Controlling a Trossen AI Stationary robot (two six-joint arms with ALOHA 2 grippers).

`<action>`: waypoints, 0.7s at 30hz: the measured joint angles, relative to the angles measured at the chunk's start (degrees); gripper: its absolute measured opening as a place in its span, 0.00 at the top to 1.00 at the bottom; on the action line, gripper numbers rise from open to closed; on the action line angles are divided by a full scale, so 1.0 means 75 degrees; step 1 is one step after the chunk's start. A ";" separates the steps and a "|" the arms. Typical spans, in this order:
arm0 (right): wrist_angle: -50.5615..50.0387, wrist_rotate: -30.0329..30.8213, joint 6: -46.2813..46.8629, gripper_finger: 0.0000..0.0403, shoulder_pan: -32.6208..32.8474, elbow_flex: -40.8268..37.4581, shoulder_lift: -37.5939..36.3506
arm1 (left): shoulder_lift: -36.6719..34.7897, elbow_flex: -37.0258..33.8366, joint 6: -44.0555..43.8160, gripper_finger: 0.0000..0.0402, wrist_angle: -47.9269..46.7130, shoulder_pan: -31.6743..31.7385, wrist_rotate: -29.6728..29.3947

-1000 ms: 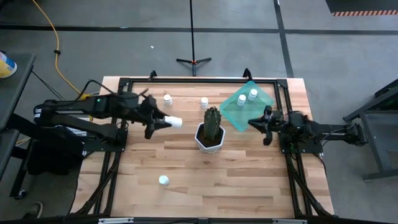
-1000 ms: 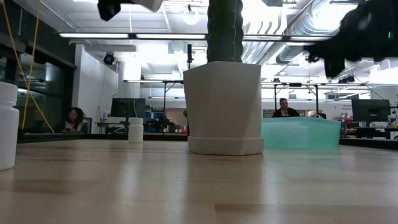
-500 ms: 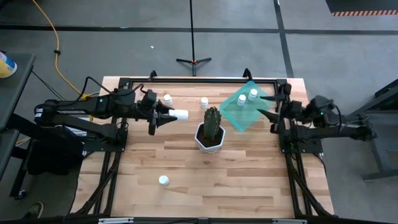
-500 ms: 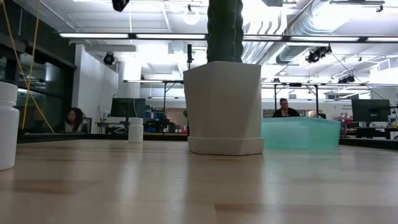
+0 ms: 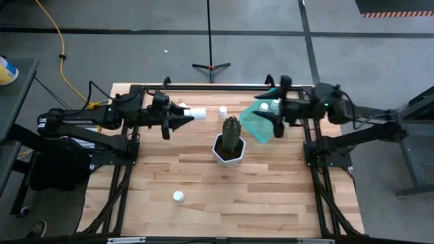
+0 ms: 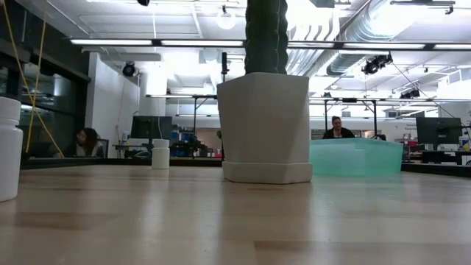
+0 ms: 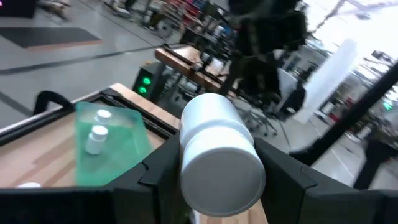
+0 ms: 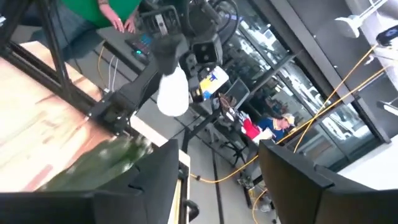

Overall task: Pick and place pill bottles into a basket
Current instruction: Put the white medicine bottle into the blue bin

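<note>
My left gripper (image 5: 180, 116) is shut on a white pill bottle (image 5: 196, 113), held high above the table's far left and left of the cactus pot (image 5: 229, 141). My right gripper (image 5: 277, 110) hangs open and empty above the teal basket (image 5: 256, 125), which holds two bottles (image 5: 263, 106). More bottles stand on their bases on the table: one beyond the cactus (image 5: 222, 110), one near the front (image 5: 178, 196), and one half hidden behind the left gripper (image 5: 182, 106). My left gripper pinches the bottle between its two fingers (image 7: 160, 177), on the sides of the end nearer the wrist (image 7: 214, 186). The fingers come level from the table's left and lie along the bottle. The bottle lies level, lifted clear, its free end (image 5: 203, 113) pointing toward the table's right.
The white faceted pot with the tall green cactus (image 6: 265, 125) stands mid-table between the two arms. A black frame rail (image 5: 217, 87) runs along the far edge. People sit at desks in the room behind (image 6: 337, 129). Bare wood lies toward the near edge.
My right gripper has risen steeply from beside the basket's right side, rolled, and come left until it stands over the basket. My left gripper has tipped its fingers up to level, carrying the held bottle a little higher and toward the far edge.
</note>
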 joint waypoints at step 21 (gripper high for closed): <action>-0.2072 0.2727 -0.1271 0.46 0.0589 0.4094 0.4008 | 0.0385 0.0000 -0.0159 0.49 0.0467 0.0003 -0.2960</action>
